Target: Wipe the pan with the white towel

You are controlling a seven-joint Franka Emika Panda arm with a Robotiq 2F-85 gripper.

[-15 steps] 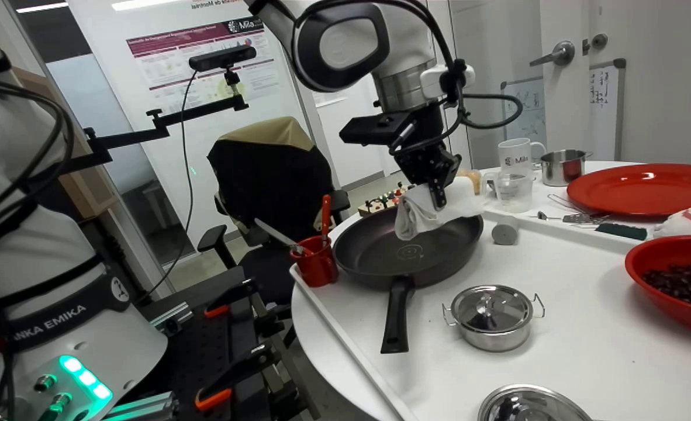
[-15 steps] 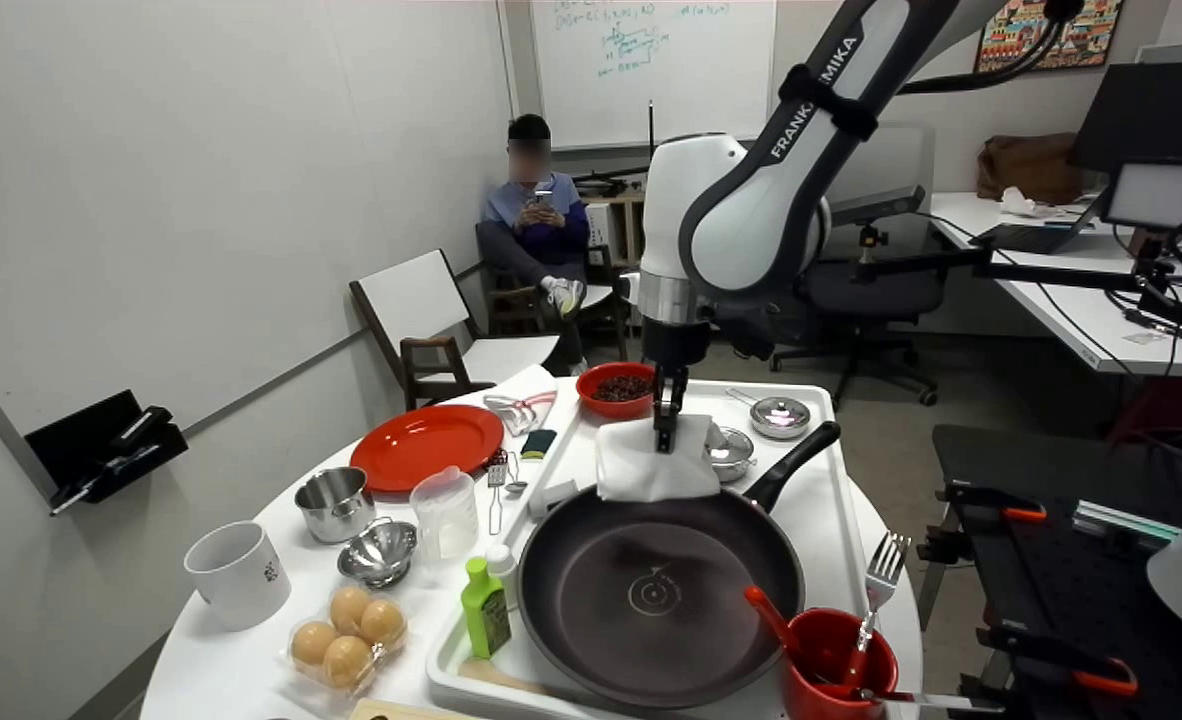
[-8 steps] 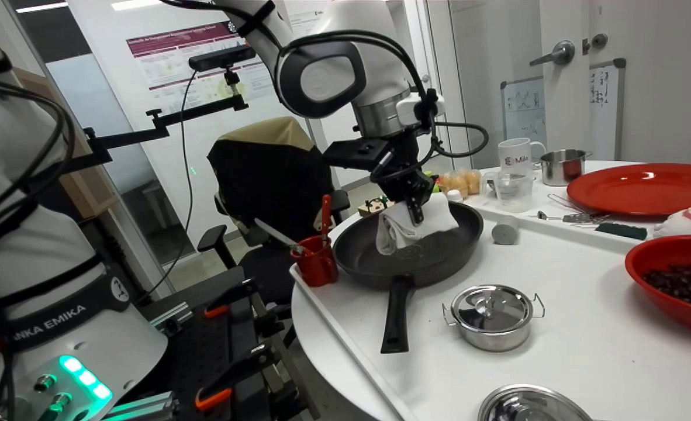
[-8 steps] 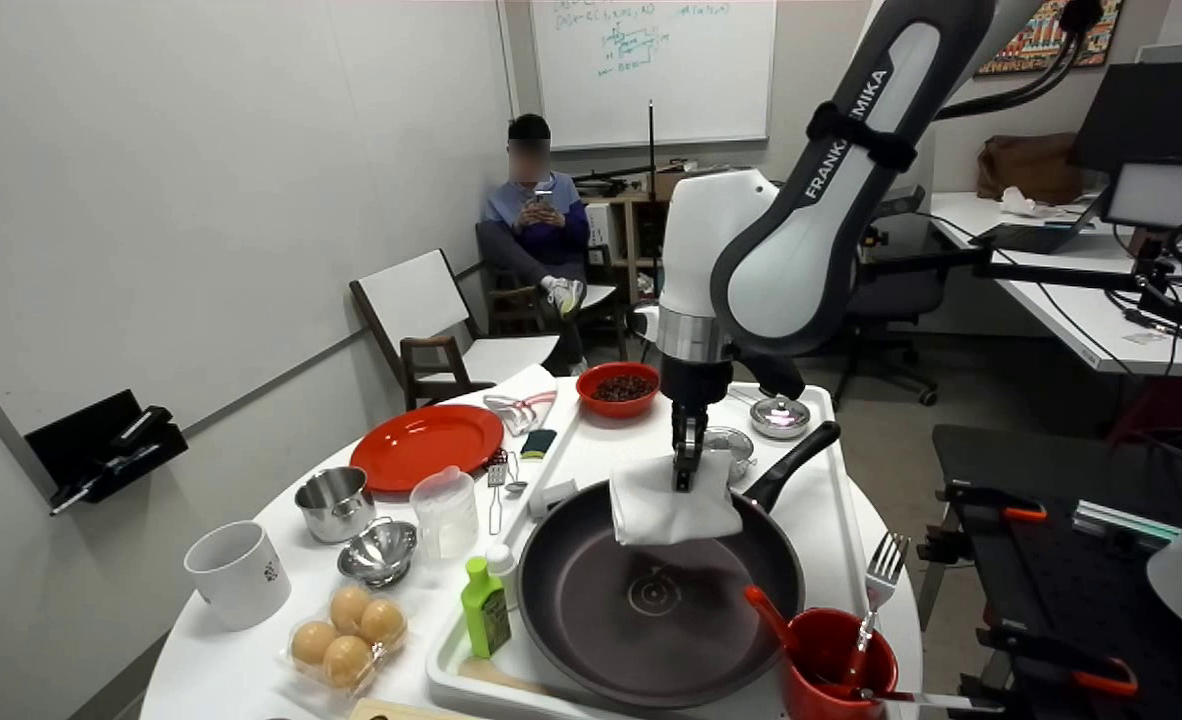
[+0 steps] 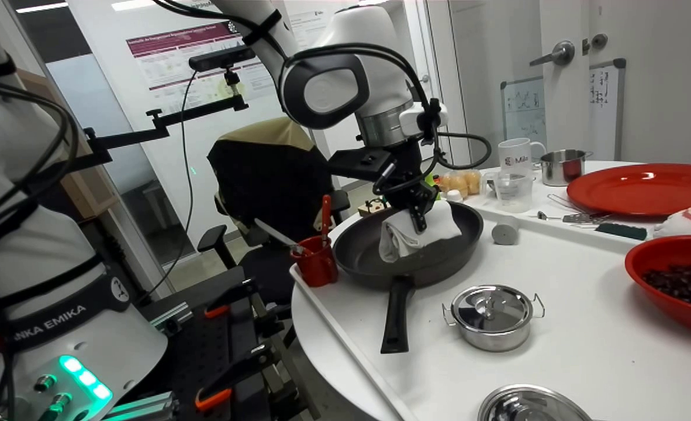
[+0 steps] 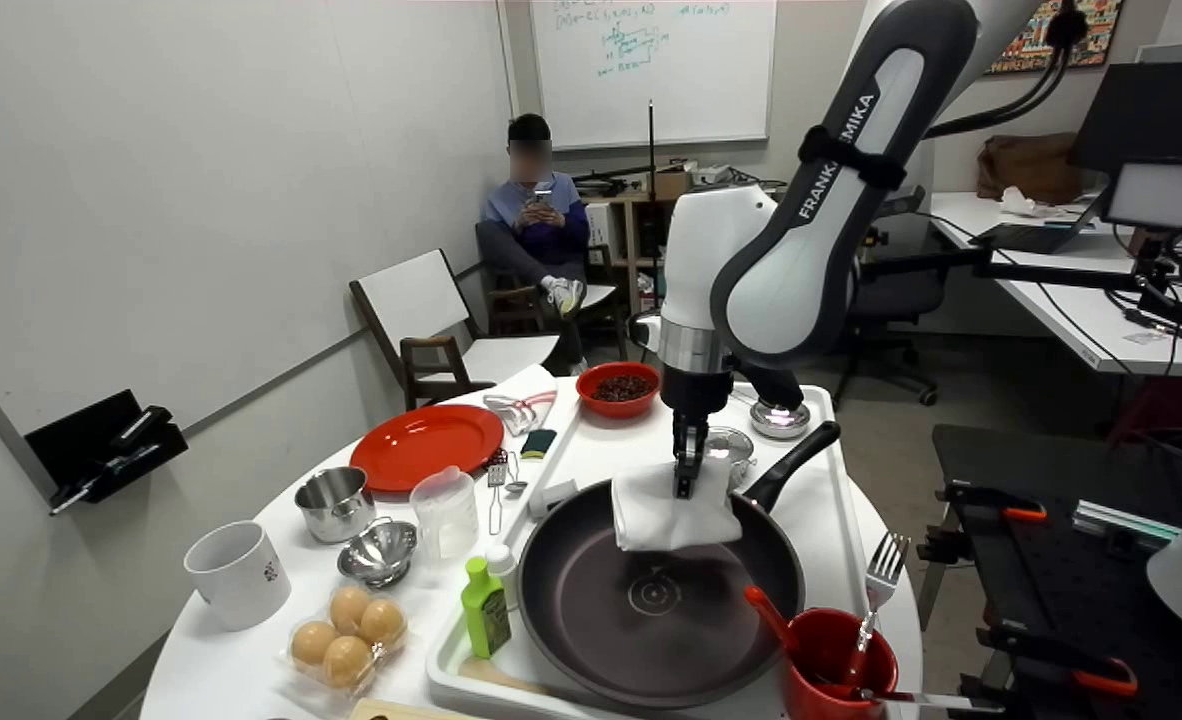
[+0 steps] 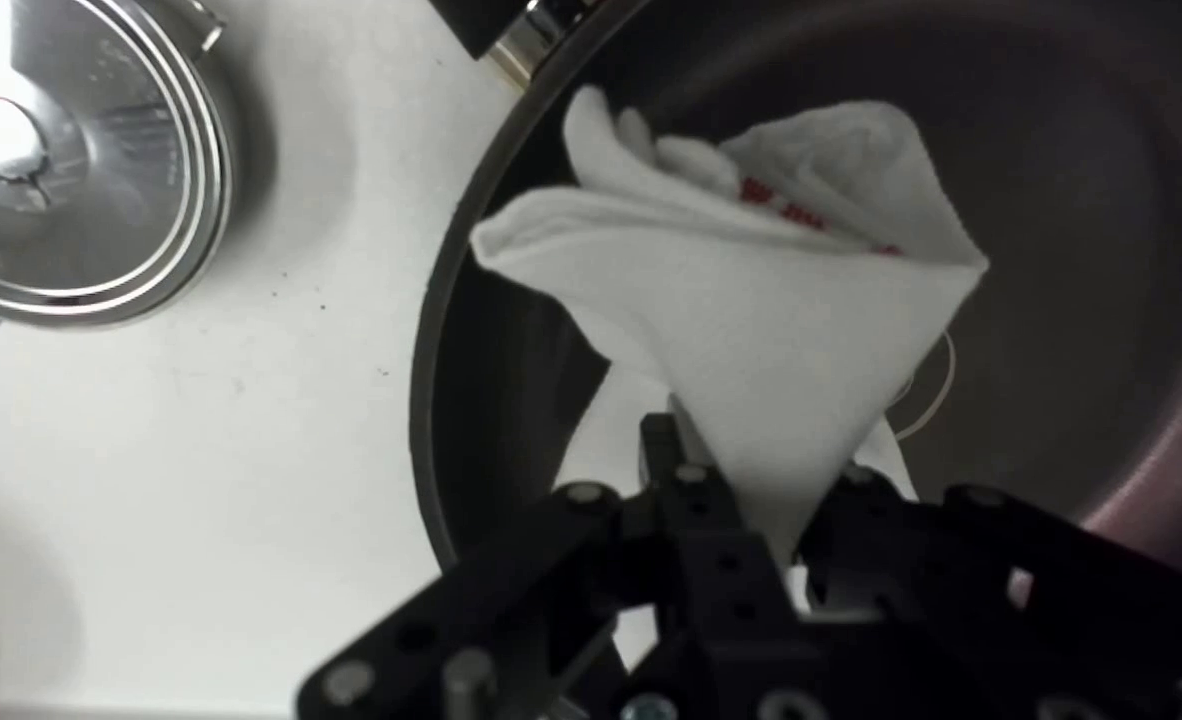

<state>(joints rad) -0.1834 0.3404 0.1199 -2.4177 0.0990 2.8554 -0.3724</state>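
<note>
The white towel (image 5: 393, 241) is folded and hangs on both sides of my gripper (image 5: 420, 225). In the wrist view the gripper (image 7: 756, 460) is shut on the towel (image 7: 771, 320), which bunches upward between the fingers and shows small red lettering. The dark pan (image 6: 641, 640) sits on the white tray, its black handle (image 6: 796, 465) pointing away from the red mug. In an exterior view the towel (image 6: 651, 515) is inside the pan's rim on the handle side, over the pan floor. Whether its lower edge touches the floor I cannot tell.
A red mug (image 6: 836, 660) with utensils stands against the pan's rim. A lidded steel pot (image 5: 491, 321) is beside the handle. A green bottle (image 6: 486, 615) and a grey cylinder (image 5: 504, 231) stand near the rim. The tray has a raised edge (image 5: 351, 342).
The gripper has carried the towel down from the pan's far edge to inside the pan. In the last half second it has sunk only slightly. The pan has not moved.
</note>
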